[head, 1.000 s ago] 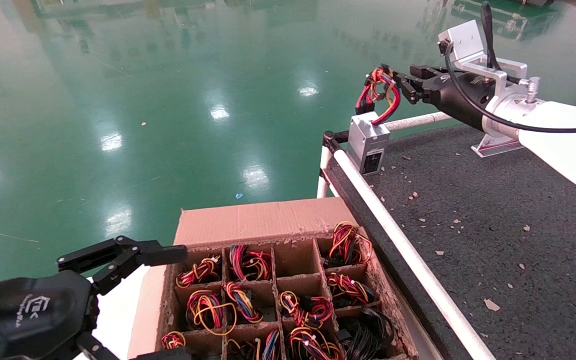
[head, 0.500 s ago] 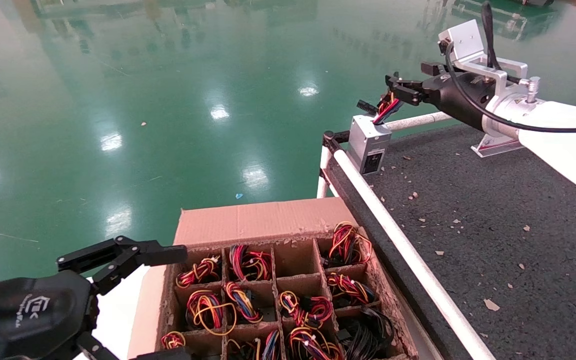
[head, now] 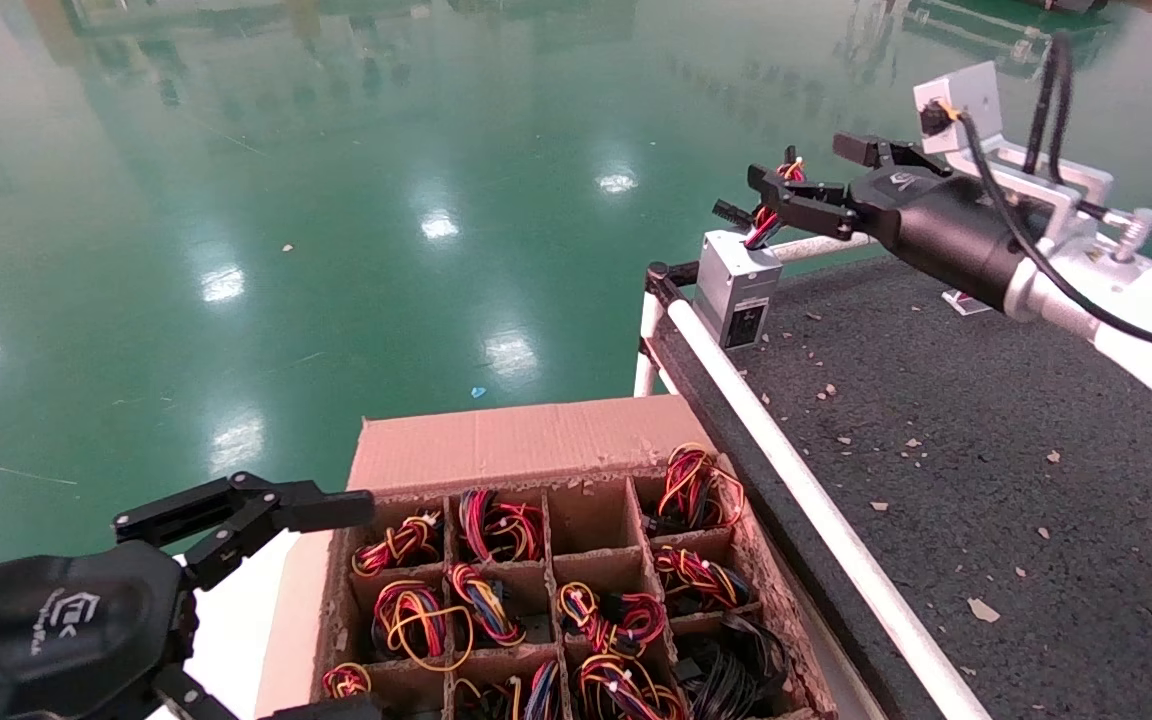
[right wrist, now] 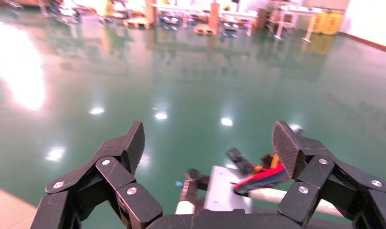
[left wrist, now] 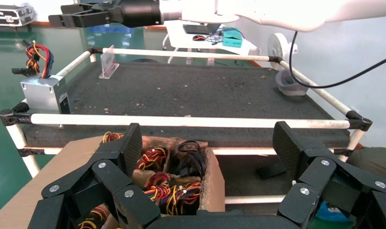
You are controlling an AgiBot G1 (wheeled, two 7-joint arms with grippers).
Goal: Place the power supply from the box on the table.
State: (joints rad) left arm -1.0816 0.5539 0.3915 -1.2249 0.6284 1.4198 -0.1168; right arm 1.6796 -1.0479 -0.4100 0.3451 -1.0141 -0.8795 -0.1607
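Note:
The power supply (head: 736, 285) stands on the table (head: 986, 430) at its far left corner, socket panel facing me, its red and yellow wires (head: 771, 215) sticking up. My right gripper (head: 816, 175) hovers open just to the right of those wires, holding nothing. In the right wrist view the power supply (right wrist: 224, 188) lies below the open right gripper (right wrist: 208, 138). The box (head: 516, 440) sits below the table's left edge, most of its cells full of wire bundles. My left gripper (head: 356, 607) is parked open beside the box. The left wrist view shows the power supply (left wrist: 43, 93) and the box (left wrist: 212, 181).
White pipes (head: 806, 500) with black corner joints edge the table. Chips lie scattered over its dark top. A small white sign (left wrist: 107, 62) stands at the far edge. Green floor surrounds everything. A grey dish (left wrist: 288, 86) sits at another table corner.
My right gripper let go of the wire bundle and opened. The wires dropped onto the power supply, which stayed on the table corner. The right wrist shifted slightly higher and to the right. Left arm unmoved.

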